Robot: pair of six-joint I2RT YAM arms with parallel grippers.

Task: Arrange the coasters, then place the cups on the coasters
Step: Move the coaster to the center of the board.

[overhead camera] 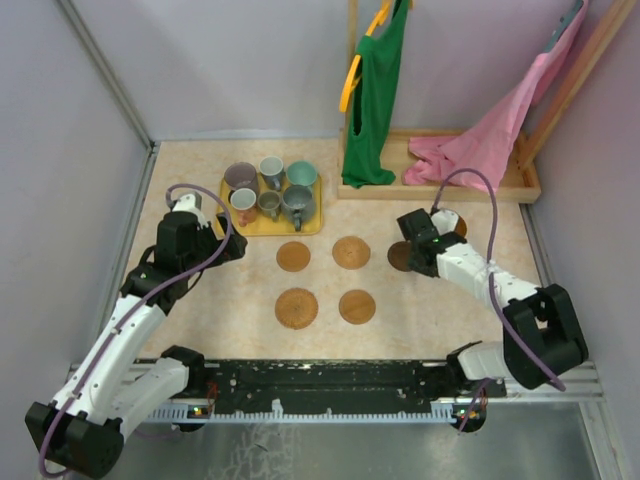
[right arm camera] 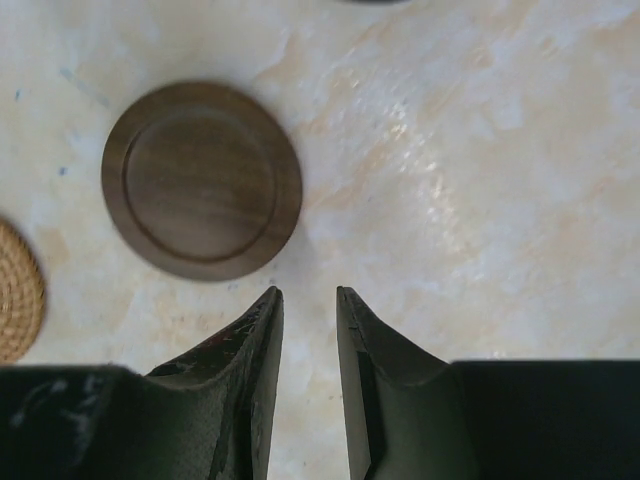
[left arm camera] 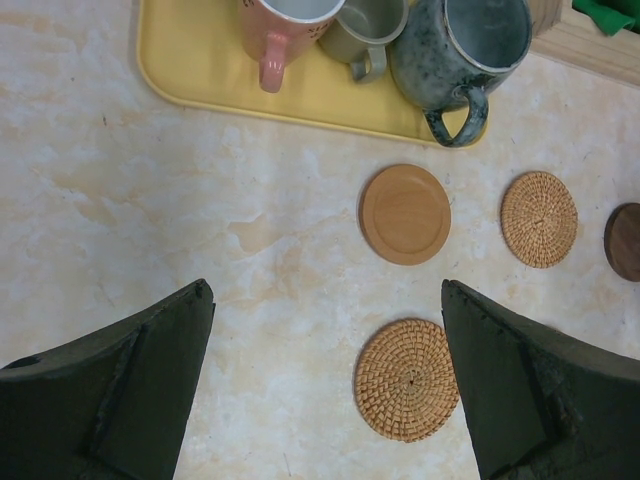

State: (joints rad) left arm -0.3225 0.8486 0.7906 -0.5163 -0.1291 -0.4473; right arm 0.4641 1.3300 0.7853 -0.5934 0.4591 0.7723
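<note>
- While the dark coaster is lying flat in the upper left of the right wrist view, the right gripper is hanging just beside its lower right edge, jaws narrowly parted and gripping nothing.
- Four tan coasters are sitting in two rows at the centre of the top view, each apart.
- The cups are standing crowded on the tray, upper left of centre.
- The left gripper is hovering below the tray, spread wide and empty.
</note>
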